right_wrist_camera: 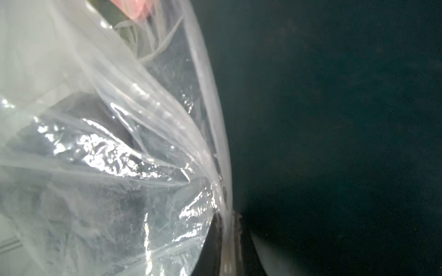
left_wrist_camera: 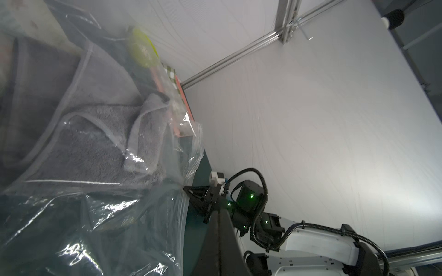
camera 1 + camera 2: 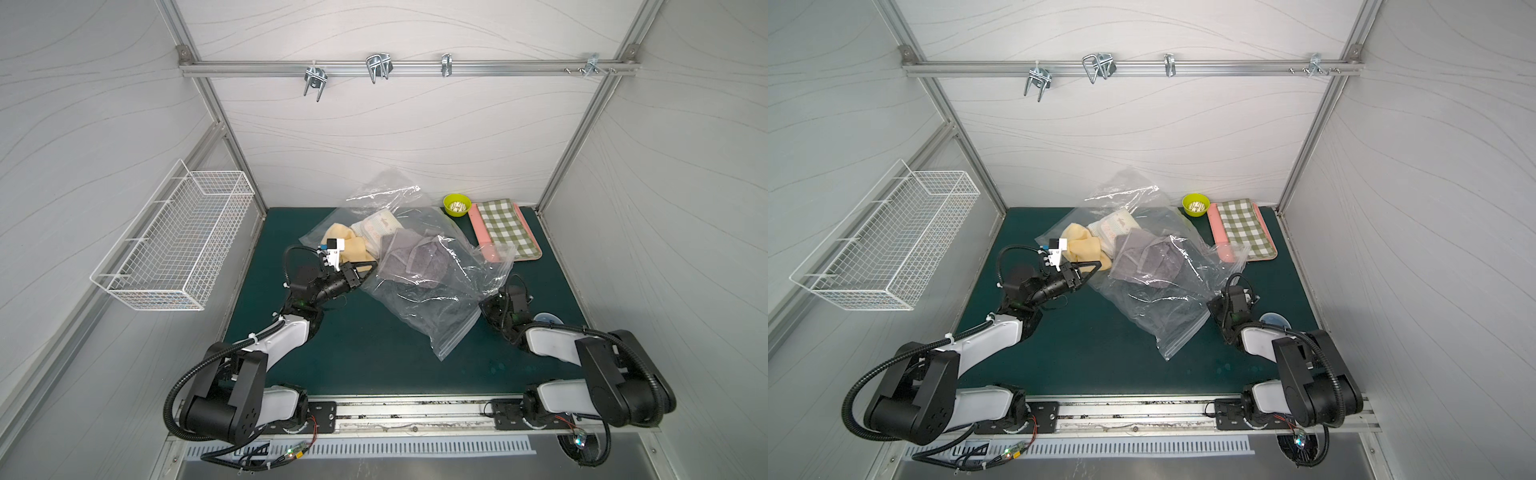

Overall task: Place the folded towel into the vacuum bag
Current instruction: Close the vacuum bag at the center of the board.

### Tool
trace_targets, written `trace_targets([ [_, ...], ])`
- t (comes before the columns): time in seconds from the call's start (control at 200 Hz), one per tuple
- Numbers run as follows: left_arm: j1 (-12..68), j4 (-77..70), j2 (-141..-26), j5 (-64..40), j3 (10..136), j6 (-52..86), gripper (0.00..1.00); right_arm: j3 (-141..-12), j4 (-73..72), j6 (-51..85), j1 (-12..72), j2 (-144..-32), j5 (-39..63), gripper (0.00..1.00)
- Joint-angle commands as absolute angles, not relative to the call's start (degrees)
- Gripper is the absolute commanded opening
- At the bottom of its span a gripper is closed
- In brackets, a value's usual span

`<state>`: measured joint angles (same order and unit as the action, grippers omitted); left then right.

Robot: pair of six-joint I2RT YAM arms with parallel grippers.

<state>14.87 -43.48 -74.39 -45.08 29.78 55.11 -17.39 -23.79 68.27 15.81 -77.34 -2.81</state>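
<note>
**A:** Where is the towel?

**B:** The grey towel [image 3: 409, 253] lies rumpled under clear film, about the middle of the vacuum bag [image 3: 432, 307]. From both top views and the left wrist view I judge it to be inside, though a loose fold of film lying over it would look much the same. The bag sprawls across the middle of the table [image 3: 353, 345], with its zip strip along the right edge.

**A:** And the pincers?

**B:** The right pincer [image 1: 230, 223] is clamped on the bag's edge strip, and the film runs straight between its jaws. The left pincer [image 3: 371, 264] has its tip at the bag's left side, just beside the towel. Its jaws are shut, with nothing of any thickness between them.

**A:** So what does this step want?

**B:** Letting go cleanly, I think. The left should part its jaws fully before backing out along its own line, so it drags neither towel nor film. The right should hold that edge steady and taut.

**A:** Anything nearby to mind?

**B:** A yellow cloth [image 3: 353, 249] and a printed white cloth [image 3: 374, 228] lie under the film at the far left. The bag's corner overlaps the pink tray [image 3: 476, 232], which carries a checked cloth [image 3: 505, 226]. A green bowl [image 3: 456, 204] sits just beyond.
</note>
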Motion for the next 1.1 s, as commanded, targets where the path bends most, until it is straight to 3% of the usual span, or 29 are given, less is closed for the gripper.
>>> trace_targets([
  [0.0,21.83,-18.63,-73.88,-43.11,37.62,35.6,0.15,-17.35,-33.52,61.36,15.53,-77.71,6.76,0.0],
  [0.14,35.19,5.35,-75.05,-29.83,47.86,11.99,0.35,-17.8,-39.31,59.42,15.77,-77.02,18.92,0.0],
  [0.19,37.42,7.65,-76.42,-27.83,49.97,9.52,0.4,-17.99,-40.28,59.41,16.23,-76.61,21.74,0.0],
  [0.24,38.91,8.12,-78.07,-27.15,51.52,8.71,0.51,-18.27,-40.37,59.07,17.16,-75.88,23.61,0.0],
  [0.44,45.41,12.9,-84.95,-21.16,59.39,0.05,0.69,-22.02,-32.05,51.96,23.21,-71.24,27.33,0.0],
  [0.801,53.41,13.99,-90.19,-4.23,63.85,-10.01,0.83,-25.44,-24.54,51.69,27.42,-68.51,26.29,0.0],
  [0.911,54.99,8.78,-92.05,5.16,61.56,-11.23,0.83,-26.26,-24.61,52.02,27.59,-69.37,27.29,0.0],
  [1.096,55.11,6.74,-96.15,10.31,61.81,-11.8,0.79,-27.45,-23.95,52.59,27.82,-69.87,27.54,0.0],
])
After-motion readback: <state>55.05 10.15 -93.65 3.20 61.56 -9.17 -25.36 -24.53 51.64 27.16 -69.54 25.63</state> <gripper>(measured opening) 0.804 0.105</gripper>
